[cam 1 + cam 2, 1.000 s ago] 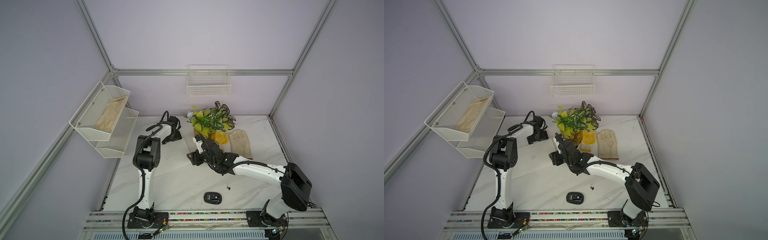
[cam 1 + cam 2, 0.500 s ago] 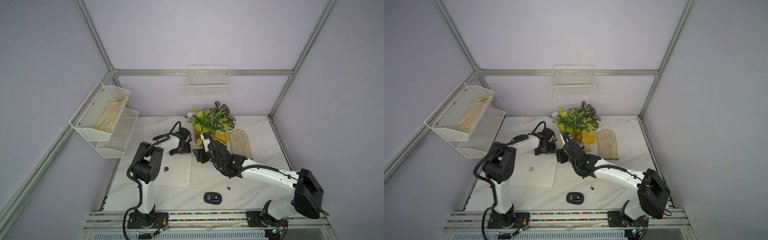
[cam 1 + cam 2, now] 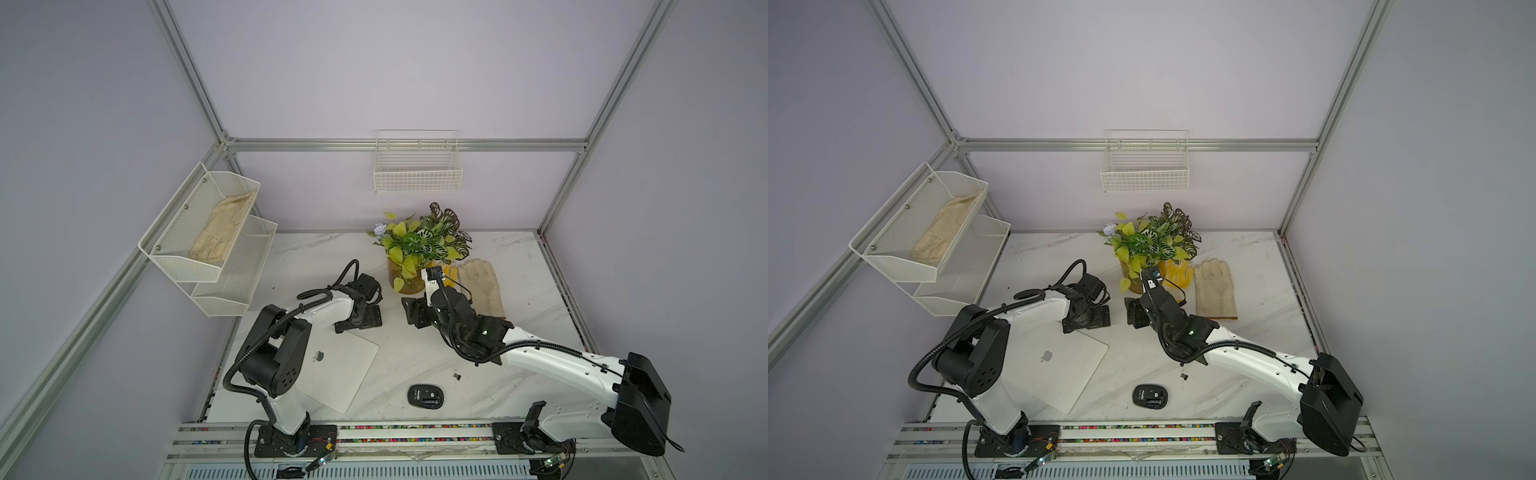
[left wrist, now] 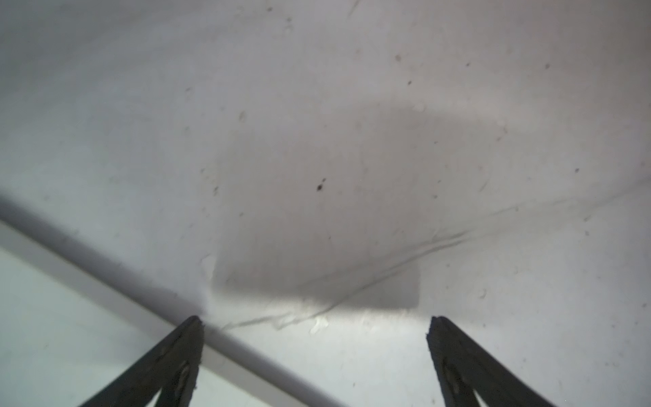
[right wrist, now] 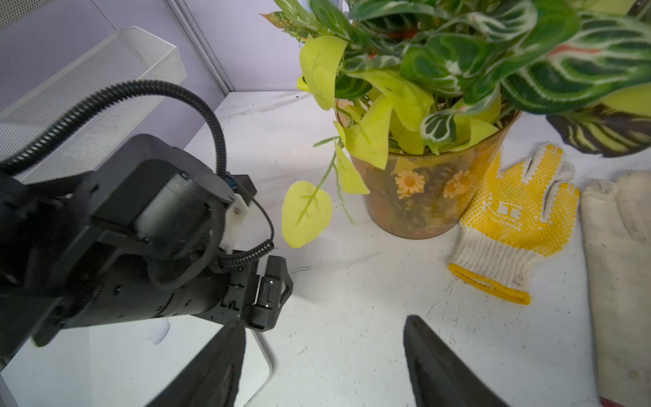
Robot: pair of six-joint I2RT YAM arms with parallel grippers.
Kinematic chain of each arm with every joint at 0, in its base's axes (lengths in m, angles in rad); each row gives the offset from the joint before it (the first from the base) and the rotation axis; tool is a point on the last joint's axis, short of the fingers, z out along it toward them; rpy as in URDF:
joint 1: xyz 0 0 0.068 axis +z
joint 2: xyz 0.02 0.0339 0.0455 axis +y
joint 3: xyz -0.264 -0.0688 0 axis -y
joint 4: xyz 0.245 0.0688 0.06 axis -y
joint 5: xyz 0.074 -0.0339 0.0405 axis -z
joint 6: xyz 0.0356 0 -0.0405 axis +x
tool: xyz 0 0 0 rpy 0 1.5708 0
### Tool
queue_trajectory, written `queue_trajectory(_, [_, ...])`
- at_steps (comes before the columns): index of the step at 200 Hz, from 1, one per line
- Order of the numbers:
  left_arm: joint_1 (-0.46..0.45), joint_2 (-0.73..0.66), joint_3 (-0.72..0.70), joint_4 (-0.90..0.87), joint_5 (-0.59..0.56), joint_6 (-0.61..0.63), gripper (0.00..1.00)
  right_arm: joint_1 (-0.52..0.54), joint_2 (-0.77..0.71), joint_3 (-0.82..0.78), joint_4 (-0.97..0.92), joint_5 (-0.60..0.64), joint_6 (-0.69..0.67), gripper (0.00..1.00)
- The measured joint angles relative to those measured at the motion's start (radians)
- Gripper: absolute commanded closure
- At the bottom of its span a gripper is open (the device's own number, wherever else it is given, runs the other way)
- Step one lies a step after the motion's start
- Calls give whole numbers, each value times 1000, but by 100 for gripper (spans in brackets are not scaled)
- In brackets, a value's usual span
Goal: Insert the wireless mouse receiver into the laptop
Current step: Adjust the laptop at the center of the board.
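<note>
On the marble table [image 3: 415,353], the wireless mouse receiver [image 3: 457,376] lies loose just beside the black mouse [image 3: 425,396], apart from the closed laptop [image 3: 336,370]. Near the laptop's far corner, the left gripper [image 4: 315,327] and the right gripper [image 5: 322,327] both hang spread wide and empty.

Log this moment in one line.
left gripper: open, empty | right gripper: open, empty | receiver: on table near mouse | laptop: closed

White arms [image 3: 552,361], black joints [image 3: 274,353] (ribbed cables [image 5: 151,84])
</note>
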Motion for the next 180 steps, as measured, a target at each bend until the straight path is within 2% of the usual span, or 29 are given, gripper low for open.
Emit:
queue_trajectory(27, [20,-113,5,-119,-91,-88,0,0,0,-13,-8,-30,6,24])
queue_trajectory(43, [76,-169,11,-176,-119,-127,0,0,2,-15,-7,-51,8,20])
queue_trajectory(83, [277,-317,-53,-237,-123,-269,0,0,39,-16,2,-104,-3,10])
queue_trajectory(127, [323,-506,-150,-360,-154,-446,0,-1,106,-16,23,-148,-17,10])
queue_trajectory(156, [415,-573,-218,-398,-157,-529,0,-1,119,-16,35,-172,-27,9])
queue_trajectory(180, [490,-589,-277,-388,-122,-546,0,-3,119,-16,48,-180,-34,8])
